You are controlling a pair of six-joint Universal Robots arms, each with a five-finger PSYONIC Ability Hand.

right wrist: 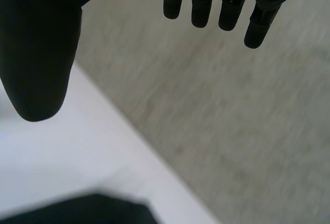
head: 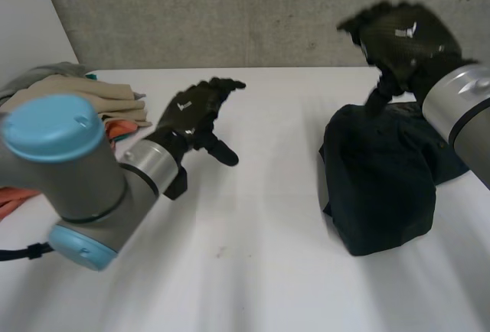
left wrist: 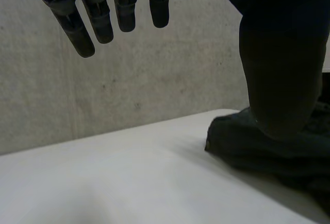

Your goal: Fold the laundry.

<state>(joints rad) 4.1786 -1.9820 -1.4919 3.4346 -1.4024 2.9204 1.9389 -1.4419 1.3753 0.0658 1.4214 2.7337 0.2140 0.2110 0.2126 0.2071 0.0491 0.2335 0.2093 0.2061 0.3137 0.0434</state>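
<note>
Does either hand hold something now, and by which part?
Nothing is held: the left hand and the right hand are both open, and the dark garment lies free.

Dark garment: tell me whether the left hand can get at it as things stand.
Probably yes. The left hand is open over the white table, and nothing lies between it and the dark garment; the right hand hangs open above its far edge.
</note>
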